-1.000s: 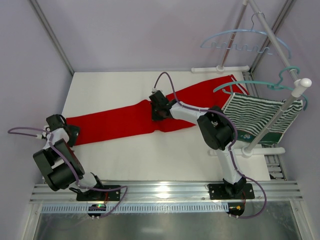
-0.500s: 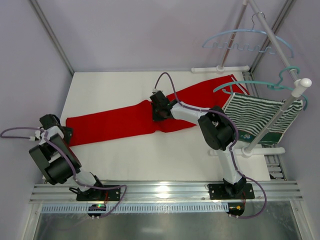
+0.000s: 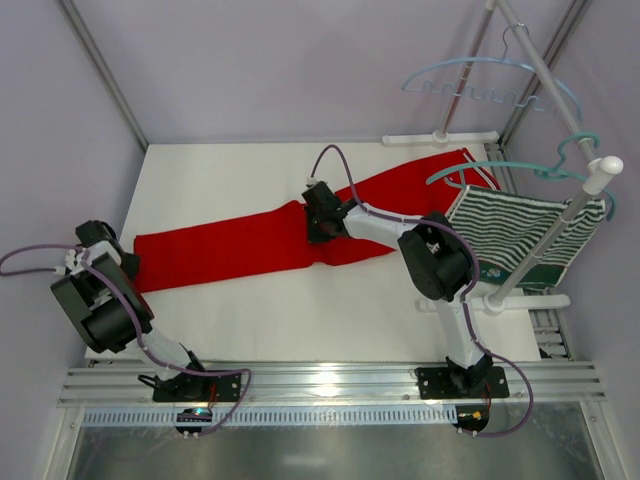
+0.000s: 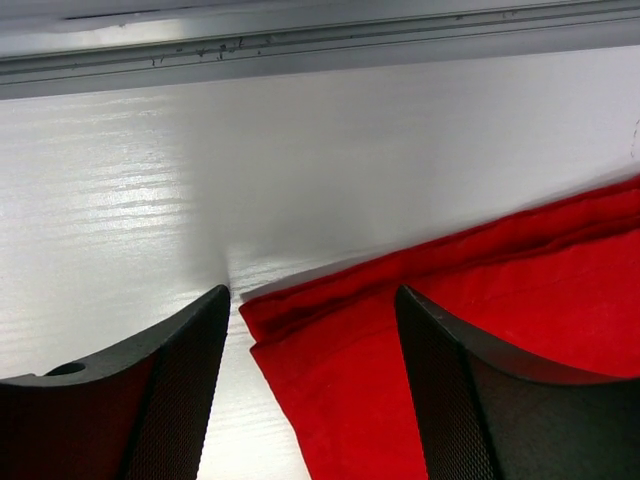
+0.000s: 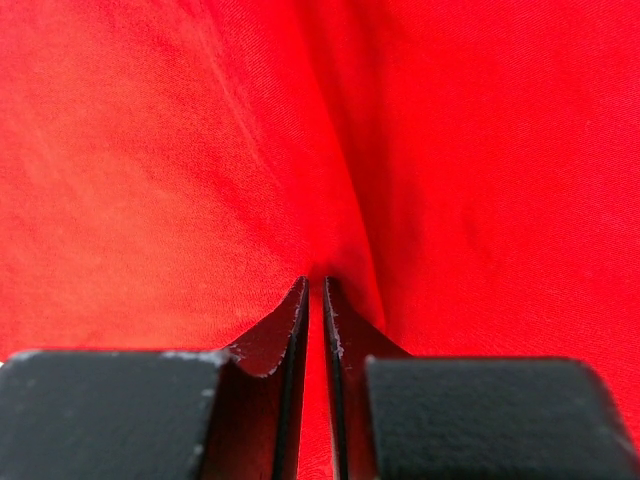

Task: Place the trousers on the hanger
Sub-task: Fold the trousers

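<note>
Left claw point(image 4: 311, 292), spread astride the hem of the bright red cloth trousers point(image 3: 230, 245) at frame left, should bite both layers, I judge; my right claw point(image 5: 312, 285) pinches mid-leg; thin pale blue plastic hanger point(image 3: 478, 96) hangs upper right.

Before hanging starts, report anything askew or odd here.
Nothing spilled or damaged. The trousers lie slanted across the table, and cloth puckers into a ridge where the right fingers pinch it.

Striped garment point(image 3: 512, 232) on teal hanger point(image 3: 500, 165)
</note>
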